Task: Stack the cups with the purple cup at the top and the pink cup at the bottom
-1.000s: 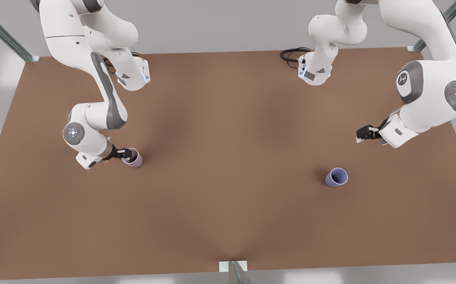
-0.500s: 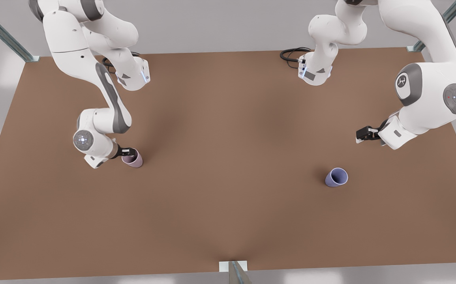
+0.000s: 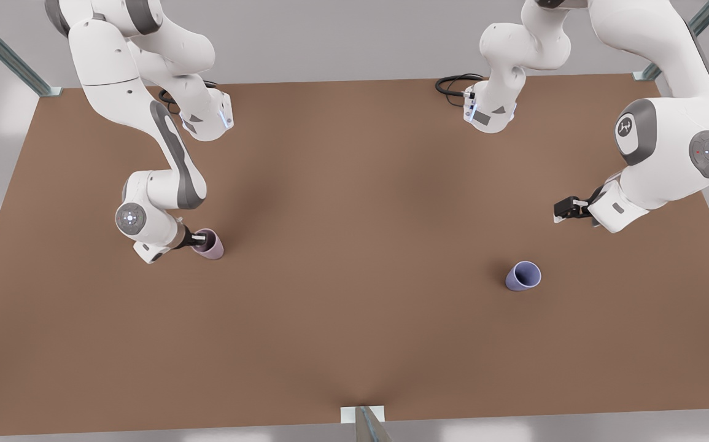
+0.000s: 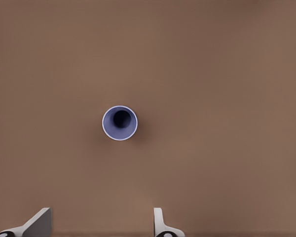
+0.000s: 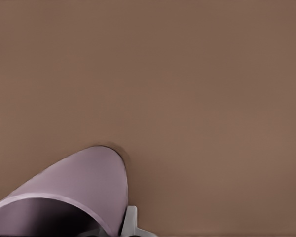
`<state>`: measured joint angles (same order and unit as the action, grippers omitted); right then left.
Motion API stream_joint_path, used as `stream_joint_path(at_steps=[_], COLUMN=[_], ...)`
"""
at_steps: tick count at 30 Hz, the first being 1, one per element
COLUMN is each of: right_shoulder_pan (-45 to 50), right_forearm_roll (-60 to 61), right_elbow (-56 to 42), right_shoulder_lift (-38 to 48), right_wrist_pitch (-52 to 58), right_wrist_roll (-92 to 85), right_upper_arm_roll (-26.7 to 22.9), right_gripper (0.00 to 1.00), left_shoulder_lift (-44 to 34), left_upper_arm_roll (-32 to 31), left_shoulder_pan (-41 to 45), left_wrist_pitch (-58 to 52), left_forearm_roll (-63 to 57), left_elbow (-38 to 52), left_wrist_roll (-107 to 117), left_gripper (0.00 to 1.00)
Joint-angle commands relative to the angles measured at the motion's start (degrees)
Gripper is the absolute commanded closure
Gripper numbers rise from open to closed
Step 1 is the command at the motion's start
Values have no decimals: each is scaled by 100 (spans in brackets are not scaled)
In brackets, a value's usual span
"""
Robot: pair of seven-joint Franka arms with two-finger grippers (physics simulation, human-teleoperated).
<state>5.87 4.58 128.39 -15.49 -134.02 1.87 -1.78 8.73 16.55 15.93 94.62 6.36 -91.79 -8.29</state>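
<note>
Now, right gripper (image 3: 197, 241): low at the pink cup (image 3: 210, 244) on the front view's left; one finger seems to sit inside the rim and one finger (image 5: 130, 222) outside the wall, though I cannot tell whether they have pressed onto it.
Why held so: a pinch on the wall would leave the cup's mouth up and its base free, so I judge I can carry it and set it down as the bottom of the stack.
Pink cup: upright on the table (image 3: 354, 245), close beside my right wrist.
Left gripper (image 3: 558, 210): raised on the front view's right, fingers spread and empty; it waits.
Purple cup (image 3: 522, 275): upright and alone, well apart from the pink cup; my left wrist camera looks straight down into its mouth (image 4: 120, 123).
Why left there: it goes on top, so it comes second.
Around: bare brown table; a black cable (image 3: 452, 83) by the far arm base, well away.
In the way: nothing lies between the two cups.
</note>
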Motion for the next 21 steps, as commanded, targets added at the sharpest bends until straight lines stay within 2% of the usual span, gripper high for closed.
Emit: stream_joint_path(at_steps=[1,7,11,17,19,21], right_shoulder_pan=[2,54,836,1873,2339,2568], right_forearm_roll=[-1,-1,-1,16,16,25], right_elbow=[-7,-156,-693,-1396,-2133,-2442], right_shoulder_lift=[2,555,547,46,-437,-648], right_wrist_pitch=[-10,174,631,640,974,1194], right_wrist_roll=[77,50,393,1351,2028,2195], right_upper_arm_roll=[-6,2,2,46,64,73], right_gripper=[79,79,79,79,79,79], left_shoulder_lift=[6,14,5,-47,-21,-12], left_upper_arm_roll=[6,-2,6,6,6,6], left_shoulder_pan=[-2,-2,-2,-2,-10,-19], left_wrist_pitch=[-5,-5,-5,-198,-93,-101], left_forearm_roll=[-3,-3,-12,-12,5,23], left_elbow=[3,3,12,47,30,12], left_wrist_roll=[12,-23,-15,12,20,-23], left_gripper=[0,0,0,0,0,0])
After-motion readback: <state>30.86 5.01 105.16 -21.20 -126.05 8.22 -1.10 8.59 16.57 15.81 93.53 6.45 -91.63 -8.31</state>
